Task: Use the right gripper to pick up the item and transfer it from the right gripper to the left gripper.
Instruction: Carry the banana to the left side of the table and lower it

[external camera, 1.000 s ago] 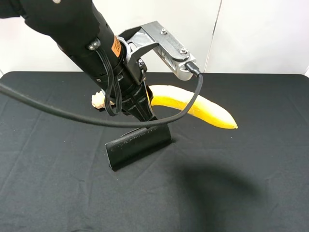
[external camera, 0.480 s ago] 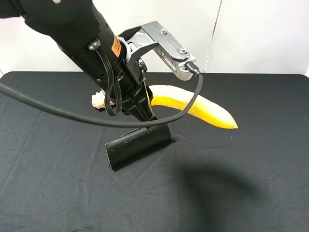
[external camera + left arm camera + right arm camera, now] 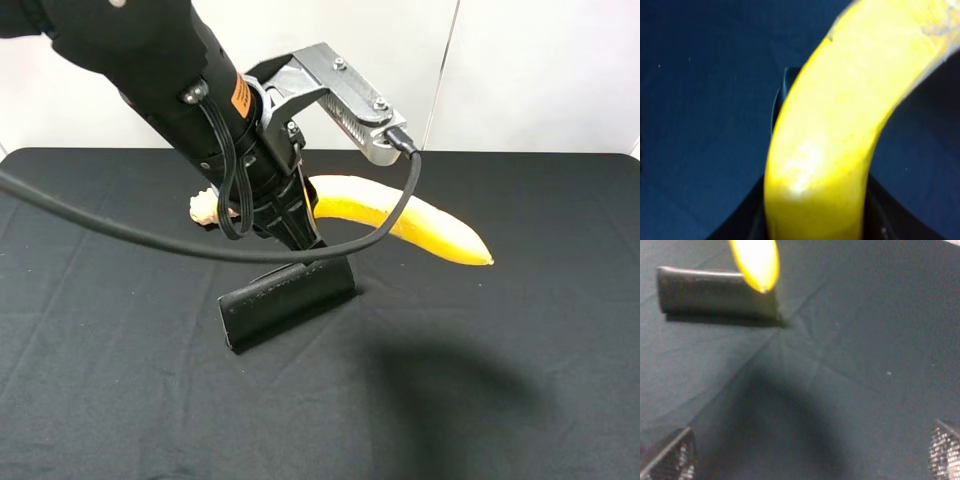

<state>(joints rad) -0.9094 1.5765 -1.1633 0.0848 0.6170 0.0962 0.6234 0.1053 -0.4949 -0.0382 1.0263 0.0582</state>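
Item: yellow banana (image 3: 400, 222), gripped at one end, the rest curving out free toward the right of the high view, pointed tip lowest.
Height: apparently carried above the black worktop (image 3: 520, 380) rather than lying on it, judged from the tip hanging in front of the cloth in the right wrist view.
Left hand (image 3: 300, 235): clamped on the banana, black fingers either side of the fruit, which fills the left wrist view.
Right hand (image 3: 807, 452): spread wide, nothing between the textured pads (image 3: 672, 455); banana tip well apart from them, far across that view; out of sight in the high view.
Neighbours: black pouch (image 3: 288, 300) on the cloth just below the left hand; tan roller (image 3: 203, 208) mostly hidden behind the left arm; neither touched.
Step in hand: close of the handover, judged from fruit held on the left only and the right hand clear of it.
Progress: pick-up and transfer apparently both done.
Next move calls for: a steady left grip and the right hand kept back from the fruit.
Risk: a long free end on a smooth skin, so likely to sag or twist in the fingers under any quick swing.
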